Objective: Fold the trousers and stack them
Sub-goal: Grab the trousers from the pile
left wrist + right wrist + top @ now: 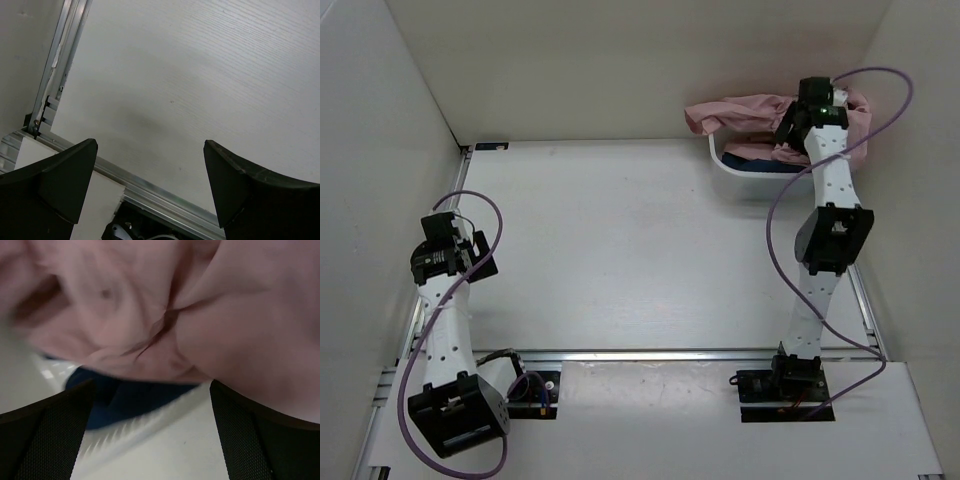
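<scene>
The trousers (735, 112) lie crumpled in the white tub (745, 175), with one end draped over its left rim. The right gripper (786, 132) hangs directly above the tub, close to the fabric. The left gripper (438, 228) sits well left of the tub, over the table (620, 250).

Left arm (445, 320) crouching near its base, left gripper (150, 147) hanging with jaws parted (widely), right arm (820, 260) stretching far forward, right gripper (151, 386) likewise gaping.
</scene>
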You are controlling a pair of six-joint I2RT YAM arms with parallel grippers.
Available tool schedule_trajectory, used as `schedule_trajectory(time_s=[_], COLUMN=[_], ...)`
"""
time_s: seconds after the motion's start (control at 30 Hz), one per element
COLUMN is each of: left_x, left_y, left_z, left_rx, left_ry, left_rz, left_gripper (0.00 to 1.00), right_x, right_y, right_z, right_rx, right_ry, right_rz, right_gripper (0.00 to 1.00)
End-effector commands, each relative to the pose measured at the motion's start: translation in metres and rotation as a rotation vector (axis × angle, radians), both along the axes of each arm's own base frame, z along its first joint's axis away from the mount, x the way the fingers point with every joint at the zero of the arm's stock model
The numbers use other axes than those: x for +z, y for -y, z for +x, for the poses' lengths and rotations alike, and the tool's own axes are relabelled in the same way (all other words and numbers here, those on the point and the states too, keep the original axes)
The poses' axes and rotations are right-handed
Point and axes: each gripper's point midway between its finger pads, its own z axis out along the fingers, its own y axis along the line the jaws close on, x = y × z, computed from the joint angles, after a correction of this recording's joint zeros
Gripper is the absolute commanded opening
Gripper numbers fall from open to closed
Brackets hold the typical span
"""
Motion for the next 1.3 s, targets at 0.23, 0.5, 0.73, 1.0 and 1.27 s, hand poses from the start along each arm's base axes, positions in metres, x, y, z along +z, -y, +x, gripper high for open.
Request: schedule_trajectory(time_s=[0.23, 0.5, 0.73, 1.0, 1.27], left_x=[-0.022, -0.043, -0.057, -0.061, -0.023], left_y=[-0.004, -0.006, -0.009, -0.012, -0.013], left_z=[0.005, 0.007, 0.015, 0.023, 0.042], left_rx=[0.008, 0.013, 0.012, 0.012, -0.005], left_ry=[-0.034, -0.103, -0.158, -0.184, -0.070], left_rz=[-0.005, -0.022, -0.041, -0.051, -0.038], left_gripper=[1.00, 1.00, 1.00, 1.00, 1.00], right_x=[-0.032, 0.017, -0.005, 0.090, 0.335], right_y=[0.068, 0.068, 0.066, 0.015, -0.227], right_z=[0.043, 0.057, 0.093, 0.116, -0.011], right_rx=[-0.237, -0.195, -0.192, 0.022, 0.614], right_ry=[0.065, 0.201, 0.266, 0.537, 1.086], right_rz=[-0.306, -0.344, -0.322, -0.224, 0.196], right_gripper=[0.99, 0.99, 0.89, 0.00, 0.00])
